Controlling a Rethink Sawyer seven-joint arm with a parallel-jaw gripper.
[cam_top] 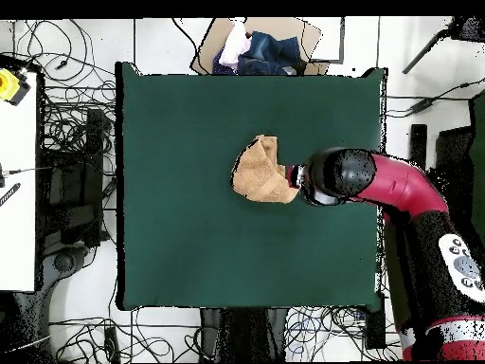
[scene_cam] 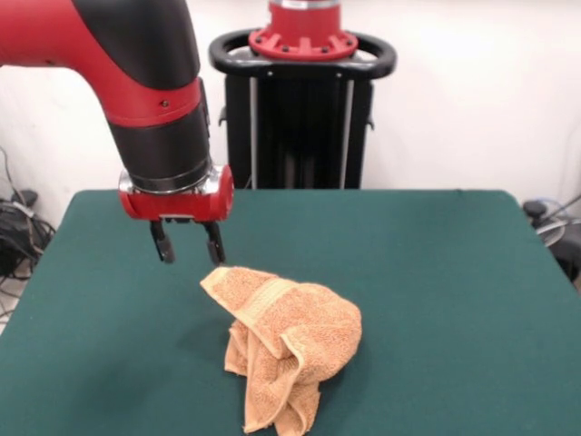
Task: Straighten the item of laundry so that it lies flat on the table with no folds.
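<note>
The item of laundry (scene_cam: 286, 341), an orange-tan terry towel, lies crumpled in a heap on the green table (scene_cam: 436, 272), with one banded corner sticking out toward the back left. My gripper (scene_cam: 189, 247) hangs just above and behind that corner, open, with nothing between its fingers. In the overhead view the towel (cam_top: 258, 171) sits near the middle of the table (cam_top: 189, 237). There the arm's wrist (cam_top: 327, 176) stands at the towel's right edge and hides the fingers.
The black pedestal (scene_cam: 302, 100) stands behind the table. A cardboard box of clothes (cam_top: 258, 49) sits beyond the table's top edge in the overhead view. A white bench (cam_top: 17, 190) stands to the left, and cables lie on the floor around the table.
</note>
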